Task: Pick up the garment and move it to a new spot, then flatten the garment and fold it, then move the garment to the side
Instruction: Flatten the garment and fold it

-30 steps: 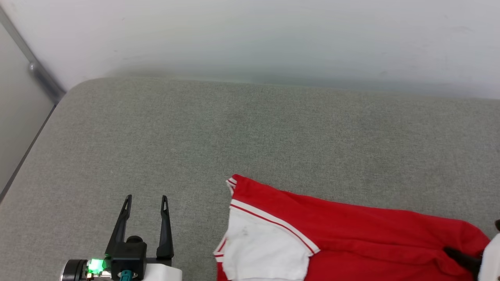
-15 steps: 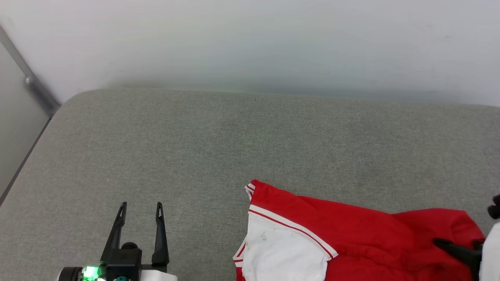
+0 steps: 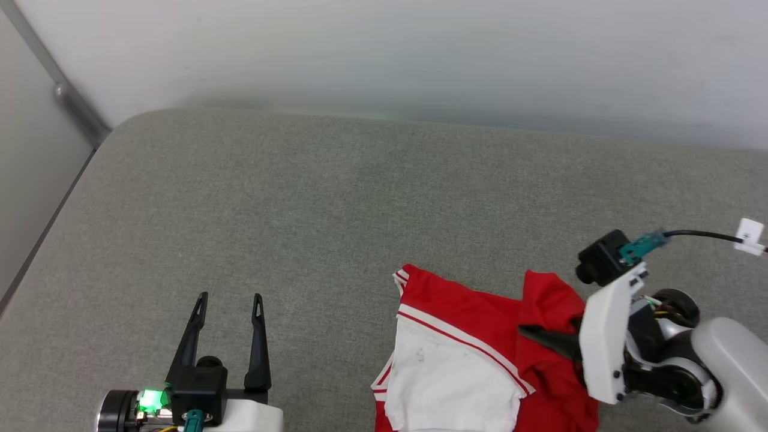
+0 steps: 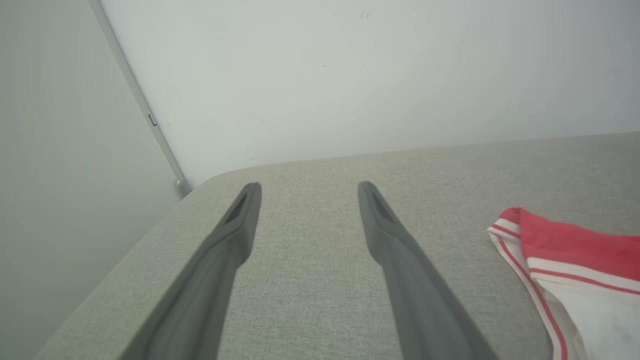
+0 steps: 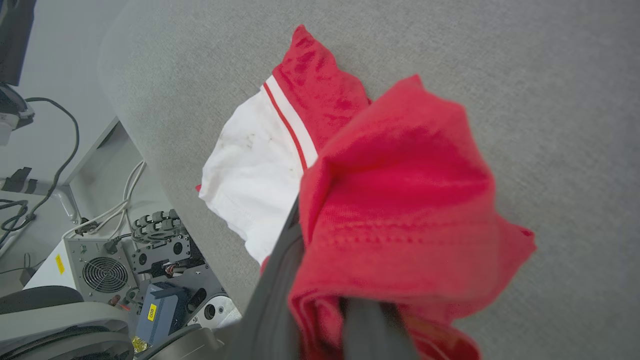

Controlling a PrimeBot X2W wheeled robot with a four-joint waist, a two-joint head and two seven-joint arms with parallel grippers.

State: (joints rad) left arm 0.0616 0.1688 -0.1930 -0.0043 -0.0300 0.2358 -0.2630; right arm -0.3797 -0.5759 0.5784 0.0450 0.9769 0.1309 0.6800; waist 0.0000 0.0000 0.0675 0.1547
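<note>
- My right claw is pressed together, pinching a bunch of red cloth from the garment.
- In the right wrist view the fabric heaps over and around both fingers and hides their tips.
- In the head view this claw points across toward my left. Its pale wrist housing sits just behind the pinched fold.
- The pinched red part stands up in a peak off the table. The rest of the garment trails down from it and lies crumpled on the grey fabric top.
- A white sleeve spreads flat beside the raised fold, with a few small dark marks on it.
- Red-and-white striped trim shows at the garment's far left corner.
- The garment sits at the near right of the table, close to the front edge. The lettering on its front cannot be seen.
- My left claw is spread wide and holds nothing. It sits over bare table at the near left, well apart from the garment.
- In the left wrist view the sleeve's striped edge lies off to the right of my two fingers.
- A pale wall runs behind the table.
- The right wrist view shows a box with a fan grille and loose cables below the table's edge.
</note>
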